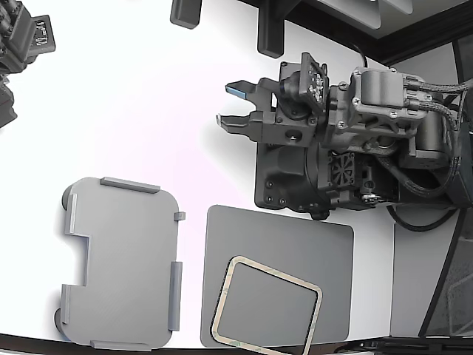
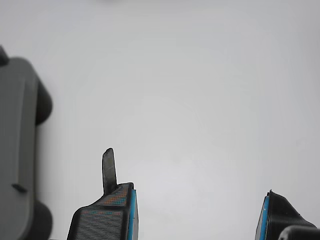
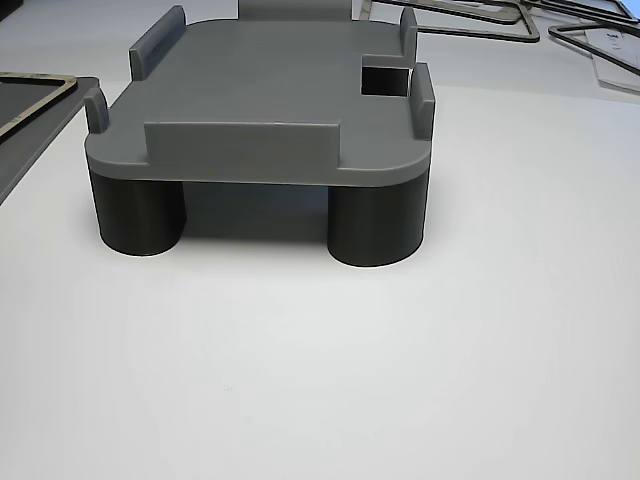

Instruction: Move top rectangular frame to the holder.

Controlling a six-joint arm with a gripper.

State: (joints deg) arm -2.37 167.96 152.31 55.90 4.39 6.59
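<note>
On the white counter (image 1: 148, 111), near the lower edge of the exterior view, the frame (image 1: 267, 305) is lying flat on a dark grey mat (image 1: 295, 248), turned a little out of line with the mat's edges. Its beige outline is sitting toward the mat's lower part, and its lowest corner is reaching the edge of the picture. To the exterior view's left of the mat, close by but apart from it, the holder (image 1: 122, 262) is resting on the counter with its top bare; raised tabs are standing along its edges and a notch is cutting into its side toward the exterior view's left.

Above the mat in the exterior view, the arm is hanging over the counter with the hand (image 1: 235, 105) pointing toward the exterior view's left. Its two fingers (image 1: 238, 89) are standing wide apart and are gripping nothing. In the wrist view the hand (image 2: 200, 212) is showing the same wide gap, with only bare counter (image 2: 190, 90) between the blue-edged fingertips (image 2: 107, 217), and one edge of the holder (image 2: 17, 150) is showing at the side.

In the other view, low and close, the holder (image 3: 260, 100) is standing on round dark feet, and a corner of the frame (image 3: 40, 95) is showing at that view's left edge.
</note>
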